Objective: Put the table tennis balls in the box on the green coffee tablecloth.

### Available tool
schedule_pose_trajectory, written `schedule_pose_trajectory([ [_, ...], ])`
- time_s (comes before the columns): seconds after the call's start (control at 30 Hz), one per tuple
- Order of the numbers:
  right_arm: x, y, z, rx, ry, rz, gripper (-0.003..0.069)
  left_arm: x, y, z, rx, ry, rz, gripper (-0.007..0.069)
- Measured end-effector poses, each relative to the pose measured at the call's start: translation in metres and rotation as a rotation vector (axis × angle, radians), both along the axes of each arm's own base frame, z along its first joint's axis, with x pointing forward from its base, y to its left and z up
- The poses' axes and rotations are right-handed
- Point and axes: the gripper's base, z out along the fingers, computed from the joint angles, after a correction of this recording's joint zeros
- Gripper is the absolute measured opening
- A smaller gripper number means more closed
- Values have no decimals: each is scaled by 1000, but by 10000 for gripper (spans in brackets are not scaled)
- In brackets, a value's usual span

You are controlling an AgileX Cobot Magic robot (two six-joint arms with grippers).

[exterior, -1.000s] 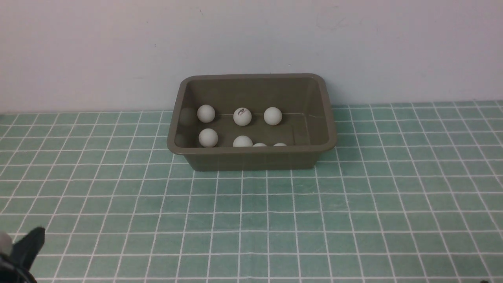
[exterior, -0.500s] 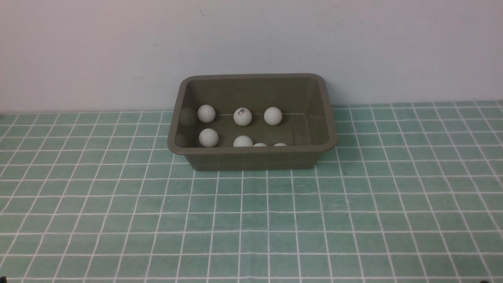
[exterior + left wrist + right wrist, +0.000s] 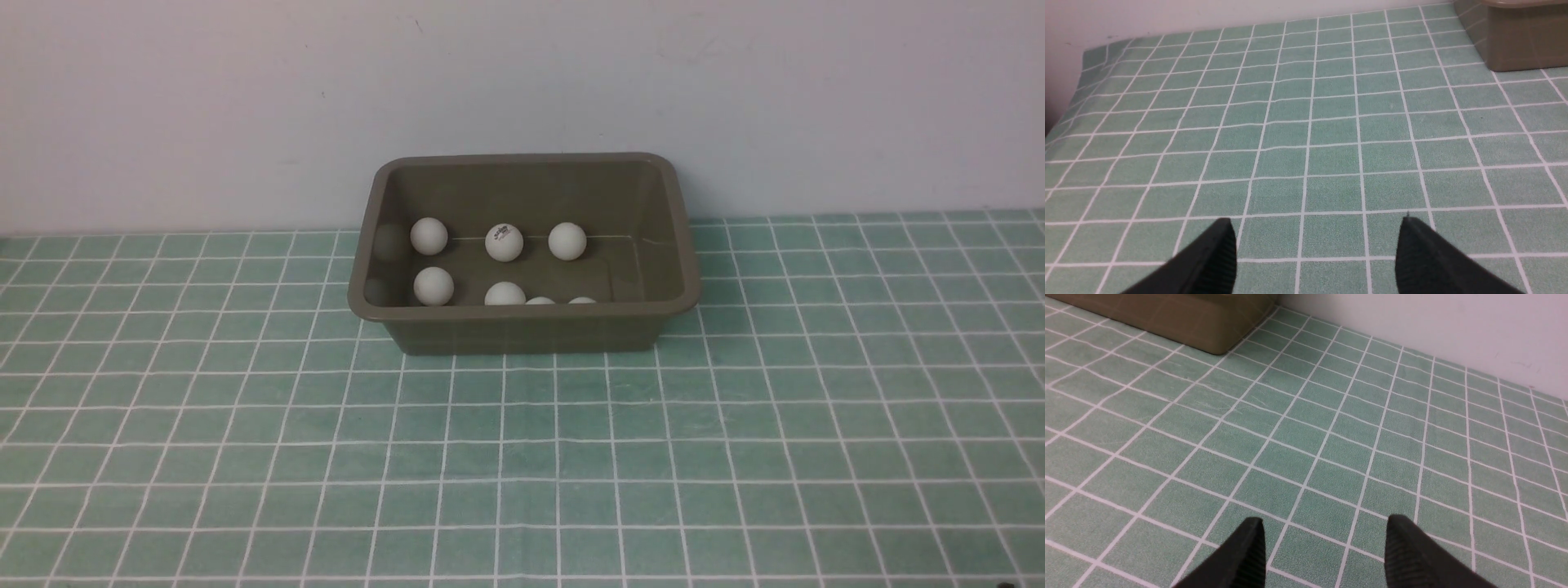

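Both grippers, left [image 3: 1314, 228] and right [image 3: 1323, 526], spread, empty; box [image 3: 522, 322] long axis runs left-right.

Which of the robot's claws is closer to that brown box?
Right, narrowly, it seems. The right gripper sits back from the box's right front corner; the left gripper sits back from its left corner, slightly further out sideways.
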Motion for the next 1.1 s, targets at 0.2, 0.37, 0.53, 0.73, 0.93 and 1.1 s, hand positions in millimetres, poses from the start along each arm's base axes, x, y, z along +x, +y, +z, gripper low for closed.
schedule_pose_trajectory([
  [0.2, 0, 0, 0, 0, 0, 0, 370, 0, 0, 0, 1, -1, 1, 471],
  [0.37, 0, 0, 0, -1, 0, 0, 370, 1, 0, 1, 1, -14, 1, 471],
  [0.53, 0, 0, 0, -1, 0, 0, 370, 1, 0, 1, 1, -19, 0, 471],
  [0.73, 0, 0, 0, -1, 0, 0, 370, 1, 0, 1, 1, -19, 0, 471],
  [0.93, 0, 0, 0, -1, 0, 0, 370, 1, 0, 1, 1, -19, 0, 471],
  [1.1, 0, 0, 0, -1, 0, 0, 370, 1, 0, 1, 1, -19, 0, 471],
])
